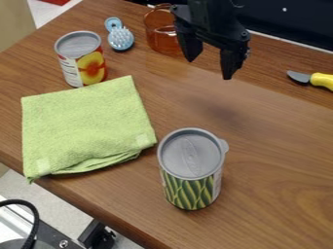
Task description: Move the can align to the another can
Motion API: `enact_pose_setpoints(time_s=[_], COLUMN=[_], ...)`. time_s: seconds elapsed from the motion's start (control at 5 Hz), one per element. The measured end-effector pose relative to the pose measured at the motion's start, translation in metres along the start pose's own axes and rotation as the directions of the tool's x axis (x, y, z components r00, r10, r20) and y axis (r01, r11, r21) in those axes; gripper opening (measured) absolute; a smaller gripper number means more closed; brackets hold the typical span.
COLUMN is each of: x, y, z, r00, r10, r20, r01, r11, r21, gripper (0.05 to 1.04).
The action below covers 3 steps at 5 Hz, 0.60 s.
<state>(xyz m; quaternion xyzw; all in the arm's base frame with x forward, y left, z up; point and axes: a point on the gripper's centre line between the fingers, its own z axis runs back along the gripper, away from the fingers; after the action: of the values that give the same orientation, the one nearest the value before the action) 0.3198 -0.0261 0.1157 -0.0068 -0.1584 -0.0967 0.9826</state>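
My gripper [209,65] hangs over the upper middle of the wooden table, its two fingers spread apart with nothing between them. A can with a green leafy pattern and a grey lid [191,168] stands upright at the lower middle, nearer the camera than the gripper. The other can, red and yellow with a fruit picture [83,61], stands upright at the upper left. Between the two cans lies a folded green cloth, and the two cans are well apart.
The green cloth [86,127] covers the left part of the table [273,180]. Behind the gripper's left side stands a transparent amber pot [160,30]. A light blue brush [120,38] lies beside the red and yellow can, and a yellow-handled knife [320,80] rests at the right edge.
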Motion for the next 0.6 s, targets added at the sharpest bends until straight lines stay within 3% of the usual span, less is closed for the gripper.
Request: enact_pose_setpoints(time_s=[0.2,0.4,0.6], x=[-0.006,-0.017,-0.021], y=[-0.001,0.016,0.043], z=[-0.008,-0.006,0.000], r00=[0.999,0.994,0.988], r10=[-0.001,-0.057,-0.092], r20=[-0.033,-0.098,-0.122], r01=[0.001,0.058,0.096], r11=[1.000,0.998,0.995], r21=[-0.004,0.013,0.033], gripper=[0.997,0.997,0.997])
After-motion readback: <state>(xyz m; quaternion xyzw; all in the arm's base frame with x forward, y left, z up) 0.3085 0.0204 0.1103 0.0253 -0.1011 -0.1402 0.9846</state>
